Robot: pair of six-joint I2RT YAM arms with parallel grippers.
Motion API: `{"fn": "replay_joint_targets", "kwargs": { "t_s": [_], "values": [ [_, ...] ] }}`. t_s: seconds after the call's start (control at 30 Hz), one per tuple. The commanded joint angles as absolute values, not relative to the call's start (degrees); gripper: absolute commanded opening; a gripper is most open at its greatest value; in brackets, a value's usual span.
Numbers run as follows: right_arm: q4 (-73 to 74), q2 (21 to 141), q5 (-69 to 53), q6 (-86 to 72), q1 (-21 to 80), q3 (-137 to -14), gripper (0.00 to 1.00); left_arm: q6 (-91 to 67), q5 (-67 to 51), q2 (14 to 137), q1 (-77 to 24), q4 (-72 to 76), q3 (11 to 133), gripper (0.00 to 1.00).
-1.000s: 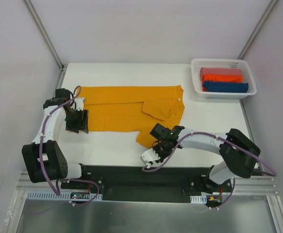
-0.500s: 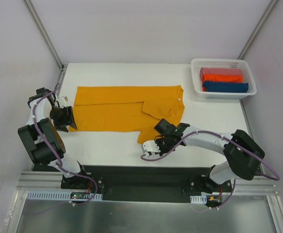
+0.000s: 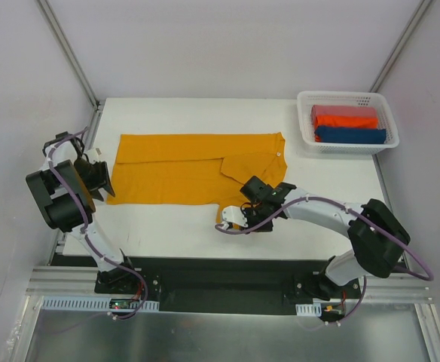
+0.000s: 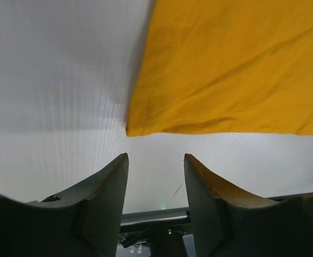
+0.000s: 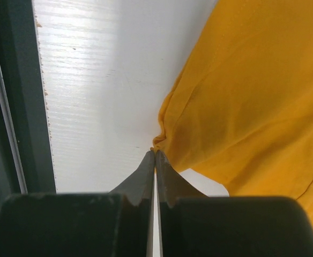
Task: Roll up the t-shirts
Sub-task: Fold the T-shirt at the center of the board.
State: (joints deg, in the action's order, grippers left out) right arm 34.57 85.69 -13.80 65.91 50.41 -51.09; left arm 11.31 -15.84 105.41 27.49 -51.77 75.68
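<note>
The top view looks down from above and behind the arms. It takes in the whole white table (image 3: pixel 175 226), with the arm bases along the bottom edge and a basket (image 3: pixel 346 148) at upper right. The left wrist view sits low and close, looking past the left gripper (image 4: pixel 156 156) at bottom centre to a t-shirt (image 4: pixel 237 64) corner at upper right. The right wrist view is closer still, with the right gripper (image 5: pixel 155 151) at bottom centre against the shirt's edge. All three views share shirt and table.

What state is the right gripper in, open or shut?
Shut: the right gripper shows no gap, pinching the shirt at its bunched edge.
</note>
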Motion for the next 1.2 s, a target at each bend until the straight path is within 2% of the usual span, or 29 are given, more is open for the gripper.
{"fn": "replay_joint_targets", "kwargs": {
  "t_s": [0.0, 0.17, 0.53, 0.63, 0.77, 0.87, 1.17],
  "values": [
    [37.3, 86.7, -16.0, 62.7, 49.2, -54.0, 0.01, 11.4, -12.5, 107.8, 27.9, -54.1, 78.6, 0.44],
    [37.3, 87.4, -16.3, 61.7, 48.5, -54.2, 0.01, 12.4, -9.3, 110.7, 27.9, -53.5, 77.3, 0.4],
    [37.7, 88.5, -15.4, 62.1, 48.3, -55.7, 0.01, 11.7, -11.1, 113.9, 27.8, -50.4, 76.0, 0.37],
    [38.1, 88.6, -14.9, 62.1, 48.3, -55.8, 0.01, 12.1, -12.4, 115.1, 27.8, -49.9, 76.1, 0.31],
    [38.4, 88.4, -13.0, 61.5, 48.1, -56.2, 0.01, 13.4, -14.6, 115.5, 27.7, -48.6, 75.5, 0.17],
    [38.8, 88.3, -11.2, 61.4, 47.5, -56.5, 0.01, 15.0, -17.7, 115.4, 27.7, -48.2, 75.7, 0.01],
    [45.4, 82.2, -7.6, 59.3, 43.3, -58.8, 0.01, 20.1, -25.3, 108.6, 25.8, -52.6, 74.1, 0.0]
  ]
}}
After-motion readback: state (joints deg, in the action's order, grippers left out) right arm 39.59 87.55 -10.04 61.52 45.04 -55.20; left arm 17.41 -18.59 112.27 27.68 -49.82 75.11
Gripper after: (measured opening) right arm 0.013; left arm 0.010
